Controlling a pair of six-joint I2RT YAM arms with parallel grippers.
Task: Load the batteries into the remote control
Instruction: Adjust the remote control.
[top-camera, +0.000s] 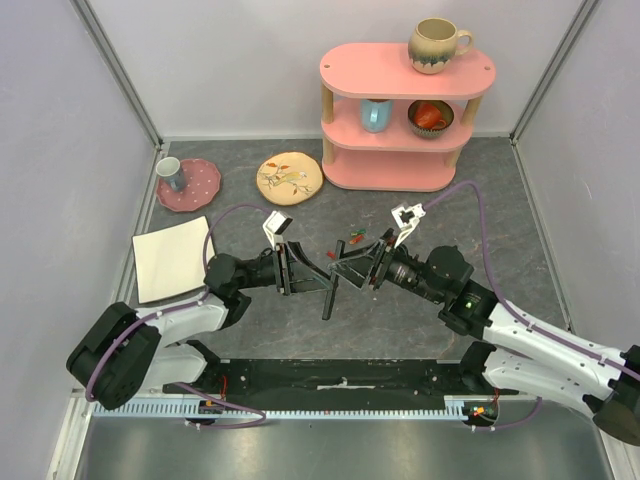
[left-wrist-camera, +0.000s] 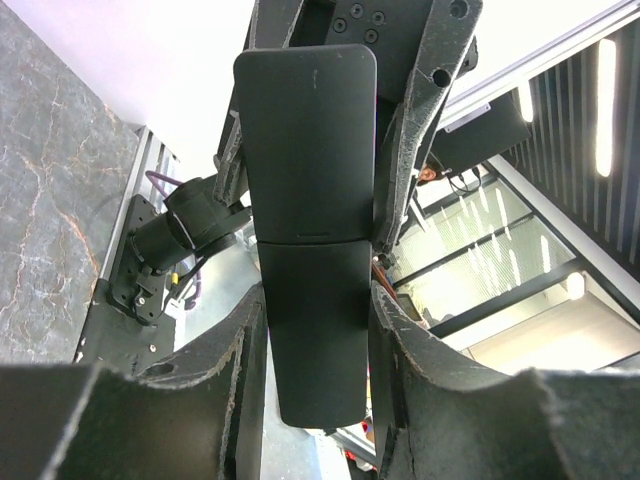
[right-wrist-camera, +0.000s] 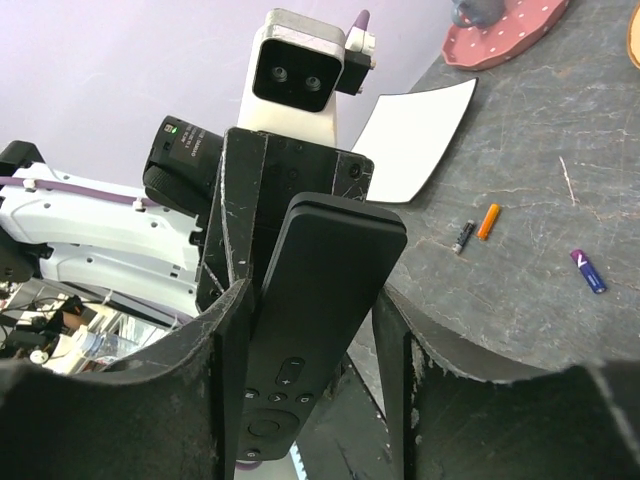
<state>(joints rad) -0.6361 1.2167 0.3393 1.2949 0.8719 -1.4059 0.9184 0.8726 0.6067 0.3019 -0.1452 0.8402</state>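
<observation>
The remote control (top-camera: 328, 300) is a long black bar held off the table between my two grippers at mid-table. My left gripper (top-camera: 312, 278) is shut on one end; in the left wrist view (left-wrist-camera: 315, 340) its plain back (left-wrist-camera: 310, 200) shows a seam across it. My right gripper (top-camera: 362, 266) is closing on the other end; in the right wrist view (right-wrist-camera: 315, 300) the button face (right-wrist-camera: 300, 330) lies tilted between the jaws. Several batteries (top-camera: 355, 237) lie on the table just beyond the grippers: an orange one (right-wrist-camera: 487, 221), a dark one (right-wrist-camera: 462, 237) and a blue-purple one (right-wrist-camera: 588, 271).
A white square plate (top-camera: 172, 258) lies at the left. A pink plate with a cup (top-camera: 188, 183) and a yellow patterned plate (top-camera: 288, 177) lie at the back. A pink shelf (top-camera: 405, 115) with mugs stands at the back right.
</observation>
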